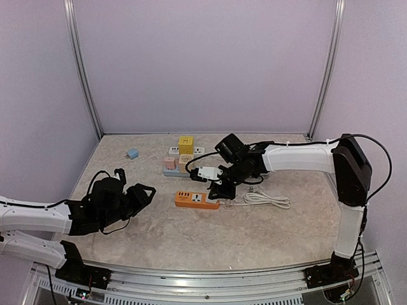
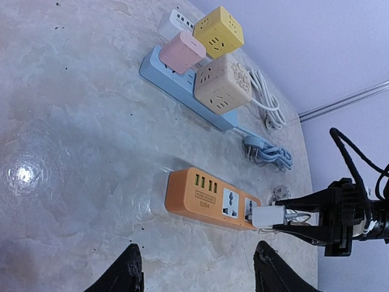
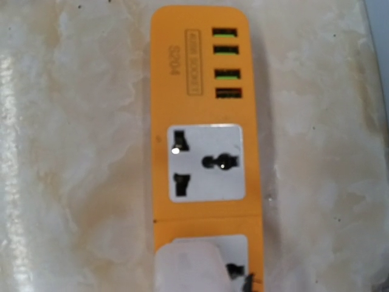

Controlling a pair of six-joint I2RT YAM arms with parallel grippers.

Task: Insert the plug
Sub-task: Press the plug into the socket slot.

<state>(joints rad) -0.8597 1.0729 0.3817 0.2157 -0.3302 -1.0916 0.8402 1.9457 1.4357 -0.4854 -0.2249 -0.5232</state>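
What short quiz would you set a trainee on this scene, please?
1. True or false: the right gripper holds the white plug at the socket beside the USB ports.
2. How many USB ports has the orange power strip? A) two B) four C) six
3. Fill in: the left gripper is ____, holding nothing.
Key: 1 false, it is at the far socket; 2 B; 3 open.

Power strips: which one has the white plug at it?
The orange strip; the white plug sits at its end socket. The blue strip carries only cube adapters.
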